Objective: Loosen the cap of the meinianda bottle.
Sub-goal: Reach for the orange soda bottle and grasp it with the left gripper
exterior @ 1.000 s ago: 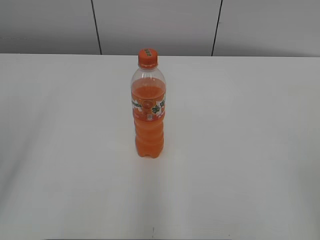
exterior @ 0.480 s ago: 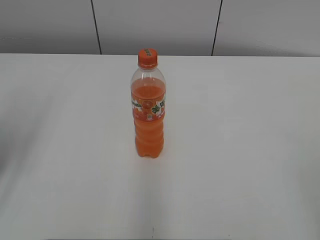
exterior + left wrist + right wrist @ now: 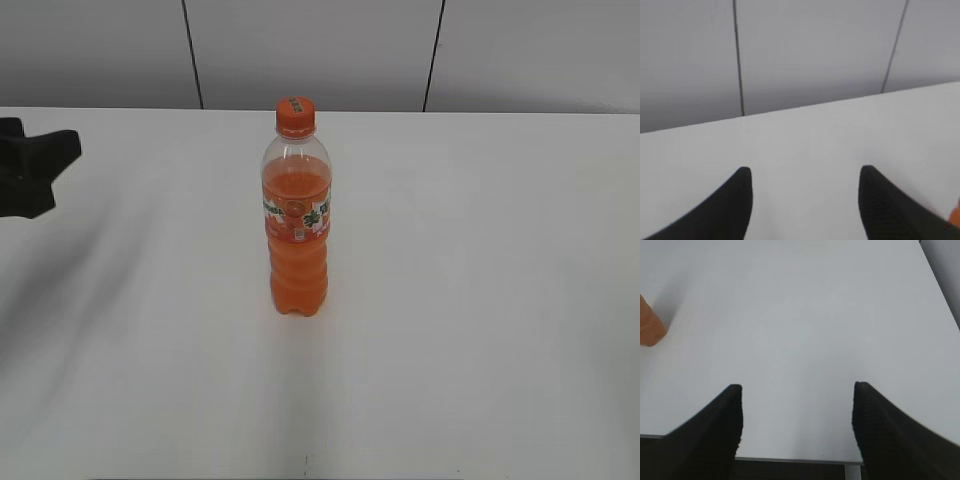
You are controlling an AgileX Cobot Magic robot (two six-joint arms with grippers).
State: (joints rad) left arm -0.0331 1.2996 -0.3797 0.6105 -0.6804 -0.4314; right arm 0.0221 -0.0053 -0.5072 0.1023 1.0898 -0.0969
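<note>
The meinianda bottle [image 3: 297, 230] stands upright in the middle of the white table, with orange drink, a label band and the orange cap [image 3: 296, 115] screwed on top. My left gripper [image 3: 35, 165] shows at the far left edge of the exterior view, well left of the bottle; in the left wrist view [image 3: 802, 172] its jaws are open and empty. My right gripper [image 3: 796, 390] is open and empty over the table's front edge; it is out of the exterior view. An orange sliver of the bottle [image 3: 649, 327] shows at the left of the right wrist view.
The white table [image 3: 480, 300] spreads around the bottle. A grey panelled wall [image 3: 320, 50] runs behind its far edge. The table's front edge [image 3: 800, 460] shows in the right wrist view.
My left gripper has come into the exterior view at the far left edge. The bottle has not moved.
</note>
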